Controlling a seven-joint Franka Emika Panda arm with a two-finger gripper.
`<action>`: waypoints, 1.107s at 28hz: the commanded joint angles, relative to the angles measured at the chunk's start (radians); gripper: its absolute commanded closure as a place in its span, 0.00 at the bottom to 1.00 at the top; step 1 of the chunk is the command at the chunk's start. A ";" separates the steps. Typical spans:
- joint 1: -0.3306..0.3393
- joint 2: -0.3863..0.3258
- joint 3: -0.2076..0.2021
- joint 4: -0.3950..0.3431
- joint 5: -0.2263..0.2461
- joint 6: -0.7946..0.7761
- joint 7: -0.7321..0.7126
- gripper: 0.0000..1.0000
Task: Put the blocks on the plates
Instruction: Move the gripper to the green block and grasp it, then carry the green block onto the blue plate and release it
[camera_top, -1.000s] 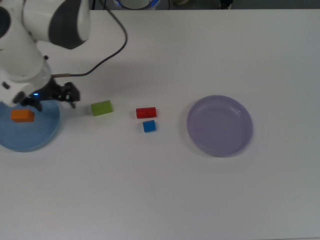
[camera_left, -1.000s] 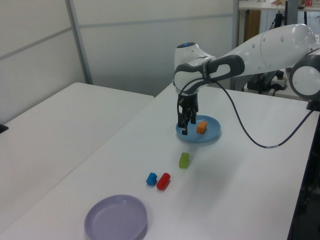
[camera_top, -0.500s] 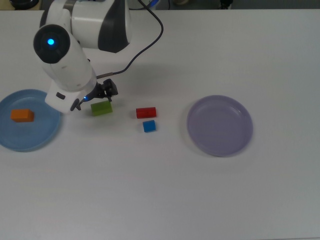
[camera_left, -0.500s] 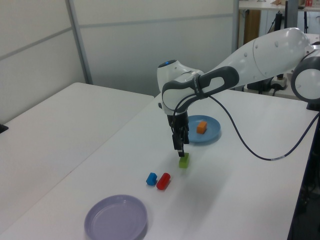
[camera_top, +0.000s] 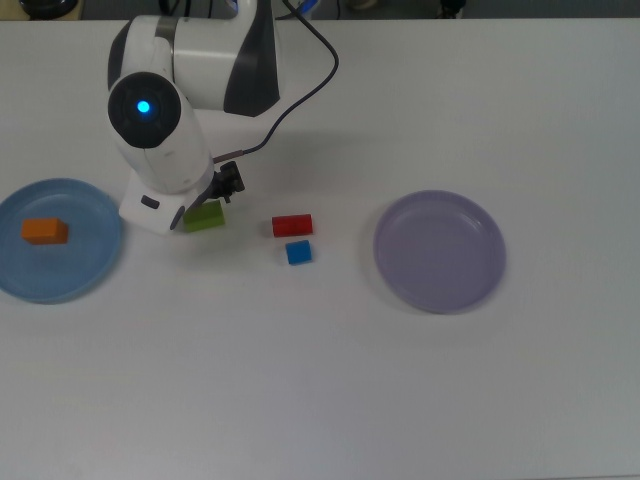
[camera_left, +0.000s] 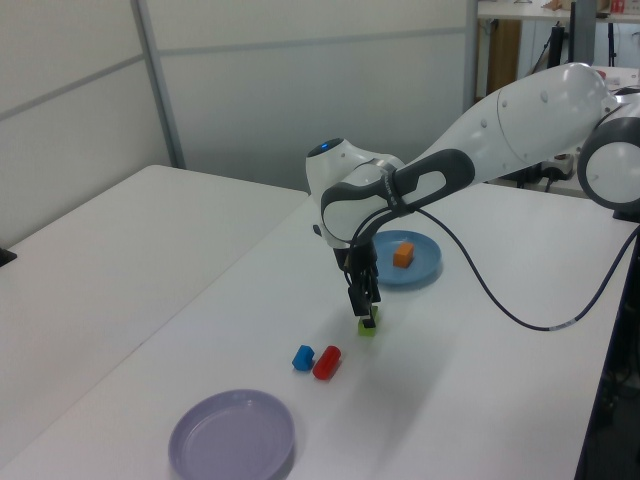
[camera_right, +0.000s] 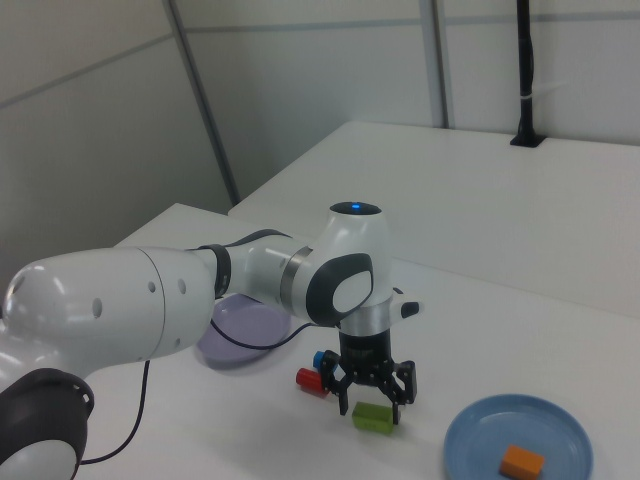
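The hand (camera_right: 372, 404) came down around the green block (camera_right: 373, 417).

white table (camera_left: 150, 250) | pale panelled wall (camera_left: 300, 90) | even light

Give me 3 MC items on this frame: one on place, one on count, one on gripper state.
1. Where is the orange block?
A. on the blue plate
B. on the purple plate
C. on the bare table

2. How many blocks lie on the table, off both plates?
A. one
B. two
C. three

3. What is the gripper doing?
A. carrying the red block
B. open over the green block
C. shut on the blue block

Key: 1 A, the top view shows it inside that plate's rim. 2 C, the green block, red block and blue block all sit on the table, and the purple plate holds nothing. 3 B, the right view shows the fingers spread, one at each end of the green block.
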 joint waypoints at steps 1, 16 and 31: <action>0.020 0.005 -0.010 -0.014 -0.026 0.020 -0.001 0.10; -0.006 -0.021 -0.021 0.026 -0.009 0.020 -0.010 0.73; -0.164 0.016 -0.023 0.097 0.000 0.178 -0.010 0.73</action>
